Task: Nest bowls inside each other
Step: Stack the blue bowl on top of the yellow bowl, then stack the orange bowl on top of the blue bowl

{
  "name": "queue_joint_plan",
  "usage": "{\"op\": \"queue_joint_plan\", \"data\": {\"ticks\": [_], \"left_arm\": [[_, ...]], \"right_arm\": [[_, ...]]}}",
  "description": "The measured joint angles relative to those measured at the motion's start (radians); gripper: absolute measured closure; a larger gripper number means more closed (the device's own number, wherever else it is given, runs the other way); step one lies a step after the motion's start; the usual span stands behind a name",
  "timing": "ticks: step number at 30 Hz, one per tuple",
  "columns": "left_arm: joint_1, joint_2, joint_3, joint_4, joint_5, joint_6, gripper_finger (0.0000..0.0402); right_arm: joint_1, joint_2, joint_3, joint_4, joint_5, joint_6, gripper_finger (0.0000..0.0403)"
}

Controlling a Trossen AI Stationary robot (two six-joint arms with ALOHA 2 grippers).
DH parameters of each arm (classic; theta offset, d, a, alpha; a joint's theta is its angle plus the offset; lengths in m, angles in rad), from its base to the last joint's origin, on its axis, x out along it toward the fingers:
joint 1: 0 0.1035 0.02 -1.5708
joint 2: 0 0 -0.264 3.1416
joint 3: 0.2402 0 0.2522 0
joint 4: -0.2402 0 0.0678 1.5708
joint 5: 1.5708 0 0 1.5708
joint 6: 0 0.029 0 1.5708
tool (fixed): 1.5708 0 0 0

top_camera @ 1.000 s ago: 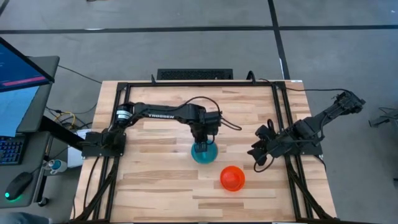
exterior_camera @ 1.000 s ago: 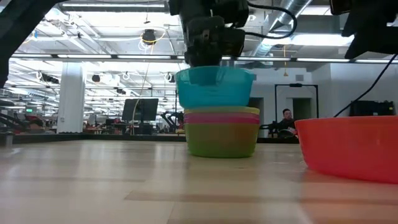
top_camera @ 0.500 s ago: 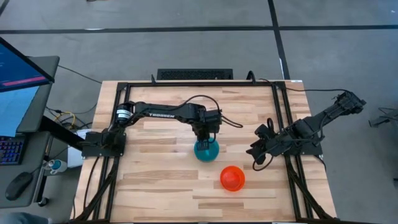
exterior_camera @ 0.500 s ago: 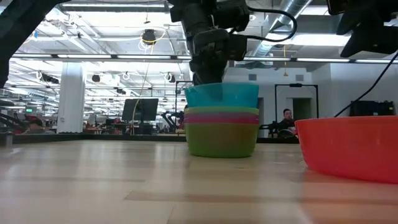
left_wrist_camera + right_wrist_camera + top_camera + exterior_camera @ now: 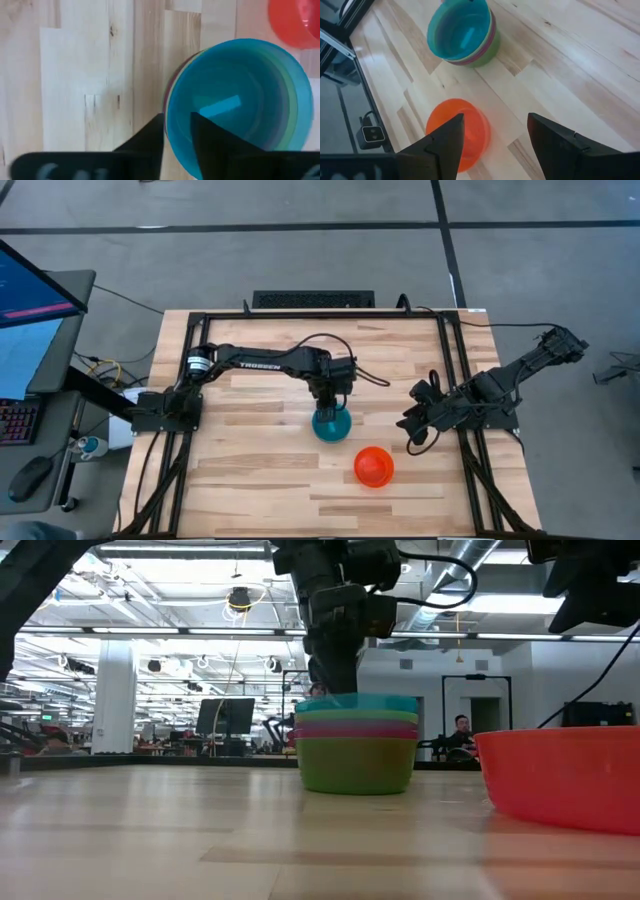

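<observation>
A stack of nested bowls stands mid-table on its green bottom bowl [image 5: 357, 765], with pink [image 5: 357, 728] and yellow [image 5: 357, 716] rims above it. The blue bowl [image 5: 331, 424] [image 5: 240, 95] [image 5: 460, 30] sits on top of the stack. My left gripper [image 5: 330, 404] [image 5: 336, 678] [image 5: 177, 117] stands over the blue bowl's far rim, starting to open. The orange-red bowl [image 5: 374, 466] [image 5: 560, 780] [image 5: 457, 132] sits alone on its base, nearer and to the right. My right gripper [image 5: 412, 430] [image 5: 495, 117] hovers open by the right edge. No purple bowl shows. My left gripper is letting go of the blue bowl at its far rim [image 5: 168, 125], one finger [image 5: 212, 142] inside the bowl and one [image 5: 147, 140] outside. The fingers come from above, pointing down. The bowl sits level, nested in the stack, only its rim band [image 5: 357, 703] showing above the yellow rim.
Black frame rails [image 5: 455, 370] run along the table's far, left and right sides. Bare wood [image 5: 250, 470] lies left of and nearer than the bowls. Beyond the far edge the low view shows a room, with a person [image 5: 462, 730] far off.
My left gripper has gone down, lowered the blue bowl from clear above the stack into it and begun to open. The bowl now sits nested on the yellow one with only its rim showing. The stack and the orange-red bowl have kept still.
</observation>
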Motion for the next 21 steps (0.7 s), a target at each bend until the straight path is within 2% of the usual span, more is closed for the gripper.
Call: {"op": "queue_joint_plan", "data": {"ticks": [5,10,15,21], "left_arm": [[-0.002,0.000,0.006,-0.004,-0.001,-0.029,0.0259],[-0.028,-0.001,0.091,-0.077,-0.004,-0.046,0.0223],[-0.085,-0.032,0.176,-0.092,-0.088,-0.024,0.0205],[-0.130,-0.129,0.179,-0.021,-0.136,-0.069,0.0203]], "right_arm": [[0.000,0.000,0.000,0.000,0.000,-0.005,0.0163],[0.008,0.011,0.000,-0.001,-0.035,-0.002,0.0163],[0.029,0.101,-0.038,0.006,-0.106,0.012,0.0163],[0.055,0.224,-0.083,0.114,-0.161,0.043,0.0163]]}}
